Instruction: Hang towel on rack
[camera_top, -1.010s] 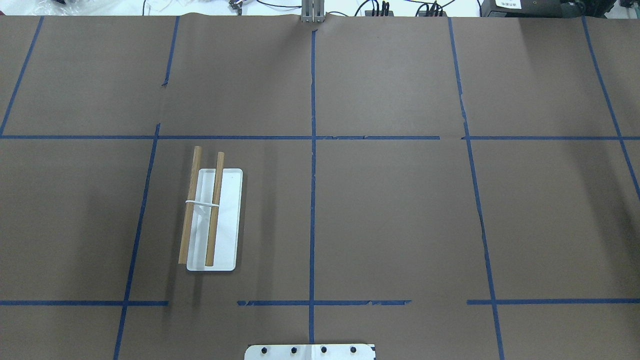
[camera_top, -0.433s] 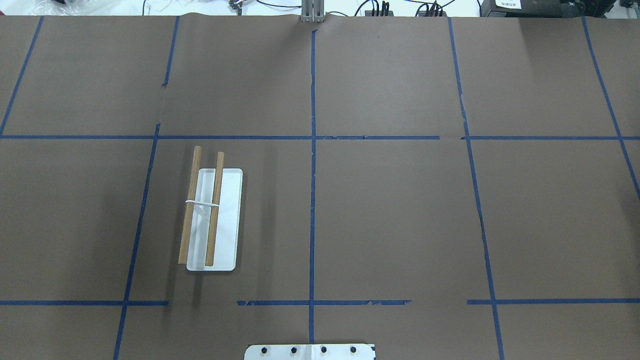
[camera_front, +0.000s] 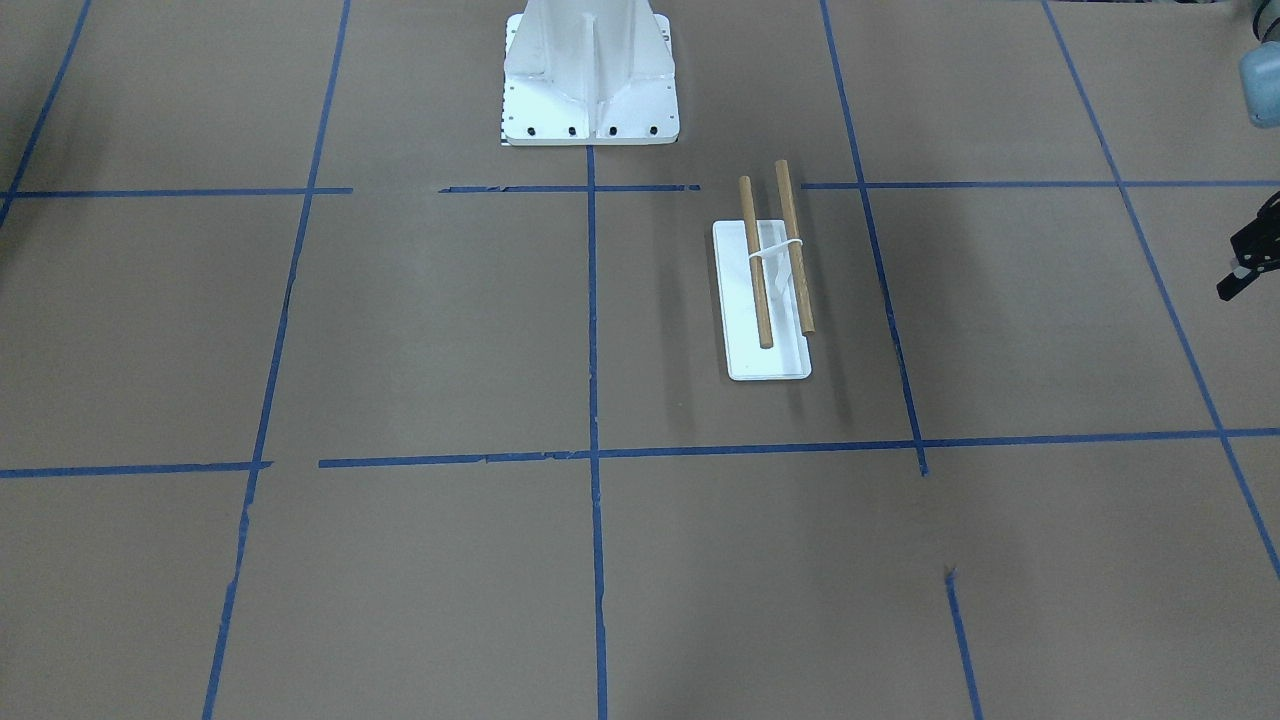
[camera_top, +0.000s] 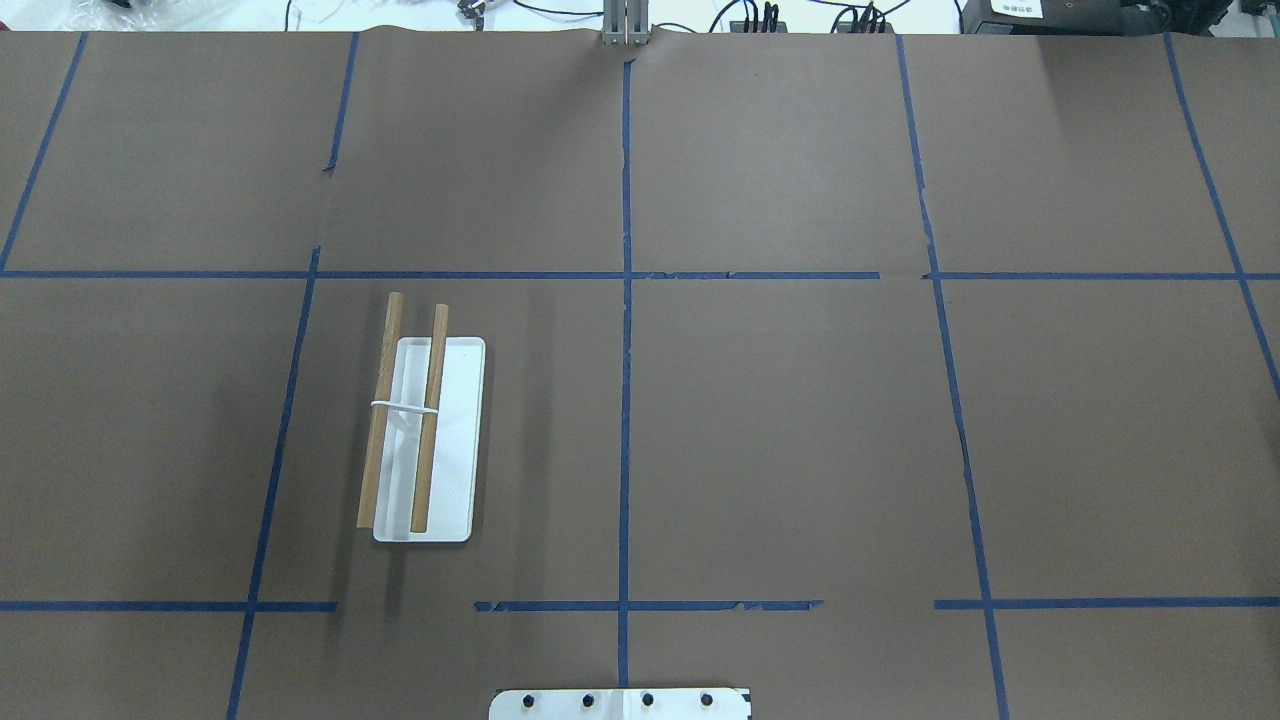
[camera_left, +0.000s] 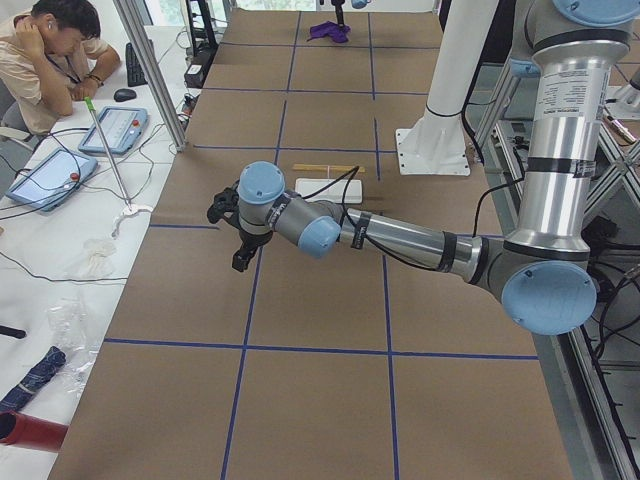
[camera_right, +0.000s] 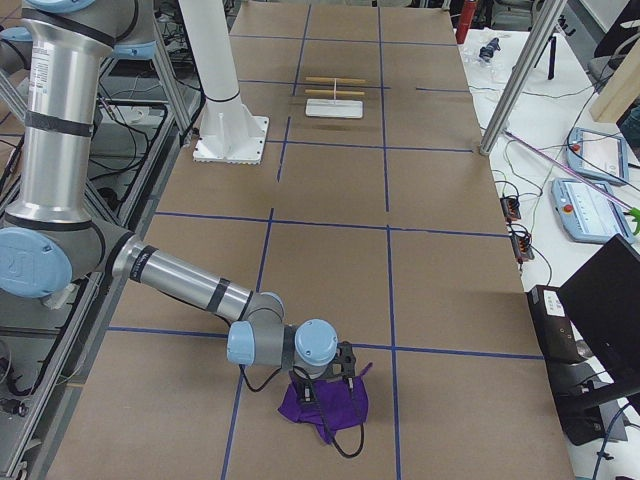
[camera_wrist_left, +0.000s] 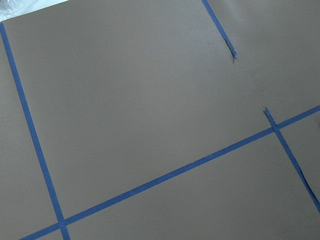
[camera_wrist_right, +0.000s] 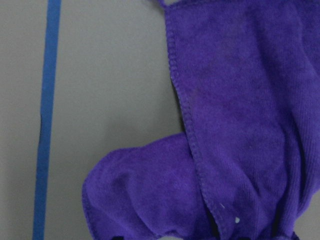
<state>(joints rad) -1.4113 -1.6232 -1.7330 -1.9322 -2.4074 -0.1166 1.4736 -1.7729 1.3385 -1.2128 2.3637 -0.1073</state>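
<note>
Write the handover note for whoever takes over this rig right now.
Left gripper: hovering over bare table at the robot's left end; open or shut cannot be told.
Right gripper: coming down above the towel; a grip cannot be confirmed.
Towel: crumpled on the table at the robot's right end.
Rack: on the robot's left half, both wooden bars bare.
Done: right arm is over the towel.
Left: secure the grasp, carry the towel across, and drape it over a bar.

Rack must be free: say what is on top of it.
No cloth on the rack: its wooden bars are bare but for a white band. The towel lies partly hidden under the right gripper.
</note>
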